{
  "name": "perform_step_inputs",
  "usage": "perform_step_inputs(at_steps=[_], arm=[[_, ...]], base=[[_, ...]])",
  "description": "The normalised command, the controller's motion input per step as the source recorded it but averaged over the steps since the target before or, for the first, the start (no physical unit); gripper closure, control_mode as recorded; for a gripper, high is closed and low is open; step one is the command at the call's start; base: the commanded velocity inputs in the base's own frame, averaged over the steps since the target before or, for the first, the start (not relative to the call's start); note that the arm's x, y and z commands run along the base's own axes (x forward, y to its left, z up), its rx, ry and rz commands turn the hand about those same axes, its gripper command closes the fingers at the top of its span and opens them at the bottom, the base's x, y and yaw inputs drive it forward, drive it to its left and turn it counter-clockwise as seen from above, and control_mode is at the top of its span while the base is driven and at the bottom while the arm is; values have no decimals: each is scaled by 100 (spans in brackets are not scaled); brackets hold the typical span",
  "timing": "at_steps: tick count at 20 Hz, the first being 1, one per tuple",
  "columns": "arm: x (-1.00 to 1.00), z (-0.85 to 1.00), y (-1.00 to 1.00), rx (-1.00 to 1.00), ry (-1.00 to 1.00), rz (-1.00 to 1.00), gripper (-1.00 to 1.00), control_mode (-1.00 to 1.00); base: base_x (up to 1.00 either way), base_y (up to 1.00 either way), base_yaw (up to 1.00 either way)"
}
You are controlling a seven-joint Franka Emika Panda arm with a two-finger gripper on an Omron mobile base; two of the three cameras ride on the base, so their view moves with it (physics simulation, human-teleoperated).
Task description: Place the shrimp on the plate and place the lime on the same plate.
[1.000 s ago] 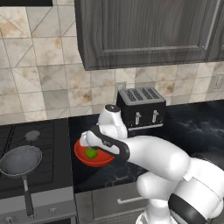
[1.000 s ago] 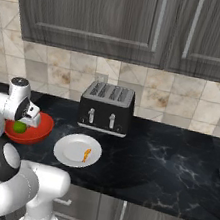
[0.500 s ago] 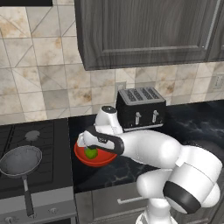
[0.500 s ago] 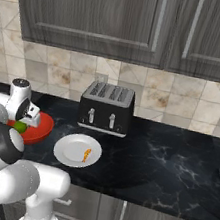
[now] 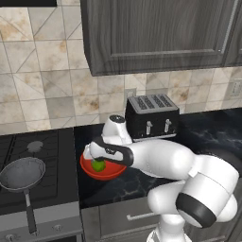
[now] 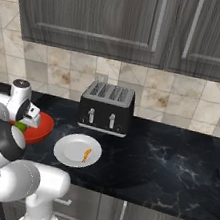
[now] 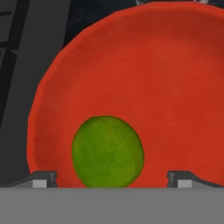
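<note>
We hold the tool (image 7: 109,177) spread wide over the red bowl (image 7: 175,87), fingers flanking the lime (image 7: 107,152) for grasping; the shrimp (image 6: 87,154) already lies on the plate (image 6: 67,148) beside the bowl.

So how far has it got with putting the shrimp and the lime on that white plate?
About halfway. The shrimp already lies on the plate. The lime sits in the red bowl, and the gripper hovers over it with its tips spread to either side, nothing grasped yet. Left to do: grip the lime, lift it out and set it on the plate beside the shrimp.
</note>
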Motion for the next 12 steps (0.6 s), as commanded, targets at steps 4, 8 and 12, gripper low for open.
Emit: perform_step_inputs(at_steps=[4,8,12], arm=[[0,-12,0,0,0,0,-100,-100],[0,-16,0,0,0,0,-100,-100],[1,-9,0,0,0,0,-100,-100]], base=[[0,0,0],[0,0,0],[0,0,0]])
